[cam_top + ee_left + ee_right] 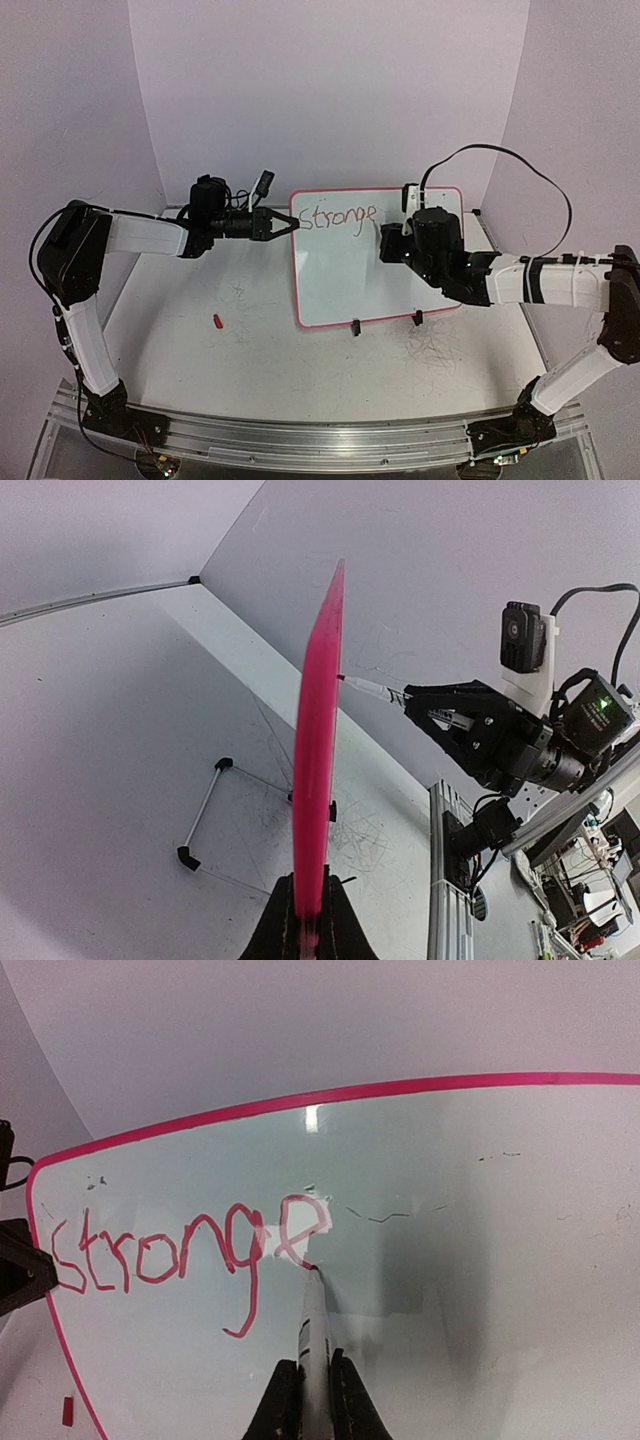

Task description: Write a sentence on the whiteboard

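The whiteboard [345, 285], white with a pink rim, stands tilted on the table. My left gripper [293, 222] is shut on its left edge. In the left wrist view that board [318, 730] runs edge-on out of the left gripper [312, 920]. The sentence [180, 1255] reads "Stronge" in red along the top of the whiteboard [480, 1260]. My right gripper [316, 1385] is shut on a white marker [316, 1325], whose tip touches the end of the last "e". From above, the right gripper [388, 238] sits just right of the sentence [338, 217].
A small red cap [217, 321] lies on the table left of the board. Two black clip feet [355, 327] hold the board's near edge. A wire stand [205, 815] props it from behind. Grey scribbles [430, 350] mark the tabletop. Walls close the back and sides.
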Robot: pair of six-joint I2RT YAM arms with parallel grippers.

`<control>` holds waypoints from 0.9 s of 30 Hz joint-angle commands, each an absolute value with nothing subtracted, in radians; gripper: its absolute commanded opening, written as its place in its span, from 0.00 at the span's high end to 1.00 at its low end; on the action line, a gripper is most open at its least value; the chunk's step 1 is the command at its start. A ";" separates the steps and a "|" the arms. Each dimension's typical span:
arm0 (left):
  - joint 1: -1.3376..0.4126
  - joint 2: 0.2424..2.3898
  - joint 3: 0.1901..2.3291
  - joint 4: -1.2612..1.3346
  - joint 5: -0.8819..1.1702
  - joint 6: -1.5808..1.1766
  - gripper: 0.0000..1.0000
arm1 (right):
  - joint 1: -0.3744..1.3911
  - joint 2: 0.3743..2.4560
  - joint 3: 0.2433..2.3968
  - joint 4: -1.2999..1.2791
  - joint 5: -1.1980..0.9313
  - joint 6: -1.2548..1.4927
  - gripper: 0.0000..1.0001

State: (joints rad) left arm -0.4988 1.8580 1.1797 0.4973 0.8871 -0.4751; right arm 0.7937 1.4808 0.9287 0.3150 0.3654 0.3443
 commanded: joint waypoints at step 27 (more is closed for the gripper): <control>-0.533 1.829 1.183 0.508 0.914 -0.459 1.00 | 0.736 1.503 1.032 0.360 0.352 0.256 1.00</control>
